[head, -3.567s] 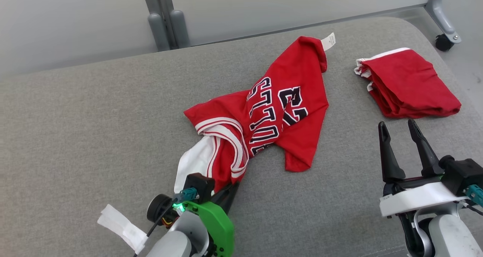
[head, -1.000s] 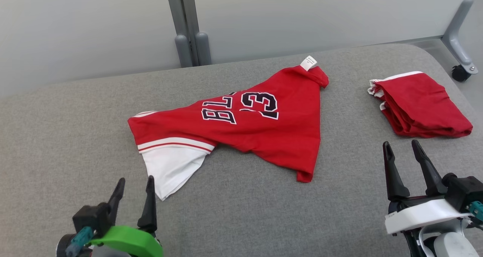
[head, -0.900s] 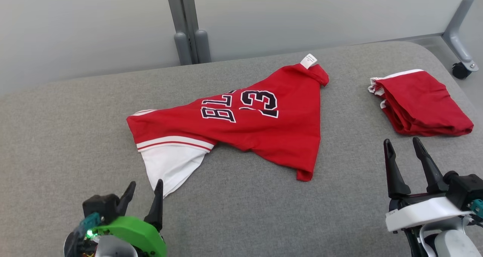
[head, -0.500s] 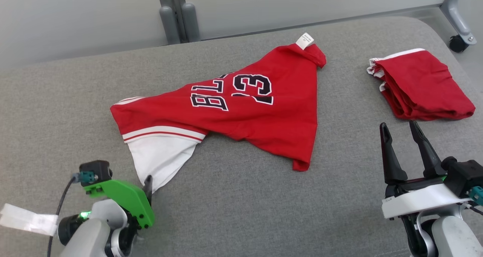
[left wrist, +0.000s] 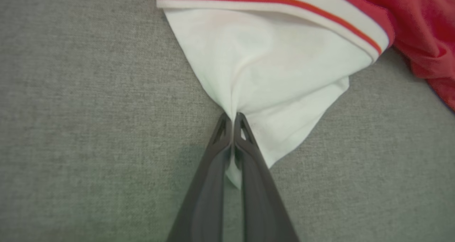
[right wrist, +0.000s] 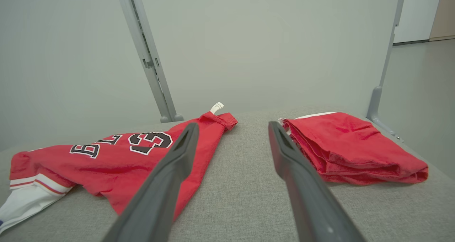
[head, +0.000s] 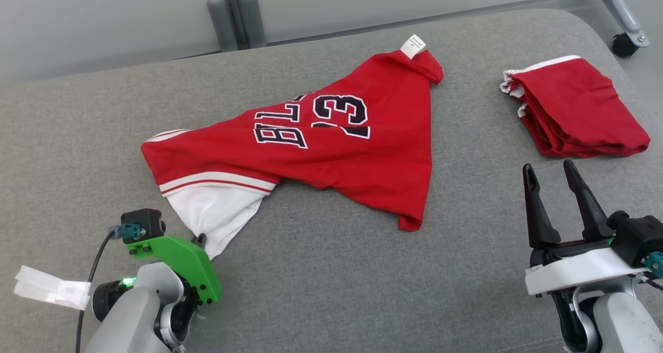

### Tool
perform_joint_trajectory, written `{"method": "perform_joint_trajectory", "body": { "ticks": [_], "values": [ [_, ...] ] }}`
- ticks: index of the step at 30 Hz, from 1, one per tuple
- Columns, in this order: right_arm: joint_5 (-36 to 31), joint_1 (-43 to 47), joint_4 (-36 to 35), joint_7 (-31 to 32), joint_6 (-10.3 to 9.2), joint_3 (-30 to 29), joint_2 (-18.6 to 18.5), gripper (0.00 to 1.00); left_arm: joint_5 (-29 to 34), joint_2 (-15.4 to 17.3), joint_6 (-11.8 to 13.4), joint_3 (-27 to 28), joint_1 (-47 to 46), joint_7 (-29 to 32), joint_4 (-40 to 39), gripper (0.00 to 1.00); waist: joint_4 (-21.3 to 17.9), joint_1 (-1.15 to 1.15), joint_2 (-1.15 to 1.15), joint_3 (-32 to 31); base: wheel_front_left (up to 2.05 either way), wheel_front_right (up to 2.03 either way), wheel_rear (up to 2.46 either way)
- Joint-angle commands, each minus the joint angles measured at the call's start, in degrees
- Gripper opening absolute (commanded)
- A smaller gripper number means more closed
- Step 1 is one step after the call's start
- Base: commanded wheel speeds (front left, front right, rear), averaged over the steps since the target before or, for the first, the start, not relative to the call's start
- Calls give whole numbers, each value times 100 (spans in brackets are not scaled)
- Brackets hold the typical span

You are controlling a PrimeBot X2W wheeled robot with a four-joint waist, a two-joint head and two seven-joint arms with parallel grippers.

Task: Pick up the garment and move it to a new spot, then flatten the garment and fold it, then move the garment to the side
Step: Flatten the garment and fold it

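Grey cushion point(head: 331, 280), left tool point(left wrist: 234, 118) newly tight on garment point(head: 321, 156)

Red jersey point(head: 331, 151) with white trim lies crumpled, half-spread, on grey cushion point(head: 331, 285).

Left gripper point(left wrist: 233, 118): in the head view it sits mostly behind the green mount point(head: 181, 259); a dark tip peeks out at the white cloth.
Jersey point(head: 331, 140): the pinched white corner vanishes between the closed jaws; the left wrist view cuts the red body at its top and right edges.
Lettering point(head: 311, 122): partly folded under, word unreadable.
Tag point(head: 414, 46): print too small to read.
Folded garment point(head: 575, 109): inner layers hidden in the fold.
Right arm point(head: 616, 316): cut by the bottom edge of the head view.
Post point(head: 233, 11): cut by the top edge.
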Motion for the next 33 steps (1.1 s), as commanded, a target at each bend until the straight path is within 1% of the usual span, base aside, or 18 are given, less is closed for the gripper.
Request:
{"method": "perform_joint_trajectory", "body": {
  "ticks": [1, 5, 10, 16, 20, 21, 22, 23, 24, 26, 29, 31, 33],
  "values": [
    [-36, 41, 9, -16, 0, -14, 9, 100, 15, 62, 6, 18, 59, -45, 15, 0, 109, 0, 0, -90, 0, 0, 0],
    [-42, 102, 8, -16, 0, -39, 10, 100, 50, 259, 84, 119, 131, -185, -146, 0, 283, 0, 0, -192, 0, 0, 0],
    [-58, 126, 0, -16, 0, -60, 24, 100, -35, 634, 284, 357, 375, -204, -369, 0, 394, 0, 0, -246, 0, 0, 0],
    [-23, 92, -12, -16, 0, -44, 15, 100, -32, 997, 525, 573, 648, -295, -434, 0, 358, 0, 0, -193, 0, 0, 0],
    [-22, 115, -29, -16, 0, -97, 8, 100, -76, 1072, 611, 656, 791, -369, -493, 0, 303, 0, 0, -158, 0, 0, 0],
    [-24, 115, -28, -16, 0, -99, 5, 100, -104, 1057, 609, 665, 827, -370, -515, 35, 288, 0, 0, -153, 0, 0, 0],
    [-22, 115, -20, -16, 0, -103, 3, 100, -112, 1046, 598, 658, 846, -379, -538, 91, 277, 0, 0, -156, 0, 0, 0],
    [-21, 117, -1, -16, 0, -102, 0, 100, -109, 1035, 566, 632, 878, -393, -571, 100, 264, 0, 0, -171, 0, 0, 0],
    [-22, 122, 16, -16, 0, -100, 1, 100, -89, 1023, 557, 622, 902, -441, -610, 100, 257, 0, 0, -195, 0, 0, 0],
    [-27, 150, 54, -16, 0, -89, 9, 100, 30, 1044, 618, 595, 987, -633, -728, 100, 241, 0, 0, -274, 0, 0, 0],
    [-43, 219, 82, -16, 0, -90, 15, 100, 233, 1068, 664, 600, 1141, -1154, -1130, 100, 243, 0, 0, -432, 0, 0, 0],
    [-53, 278, 99, -16, 0, -92, 8, 100, 300, 1052, 602, 552, 1303, -1393, -1461, 100, 265, 0, 0, -543, 0, 0, 0],
    [-56, 317, 103, -16, 0, -94, 2, 100, 435, 1097, 701, 557, 1402, -1619, -1776, 100, 291, 0, 0, -633, 0, 0, 0]
  ]
}}
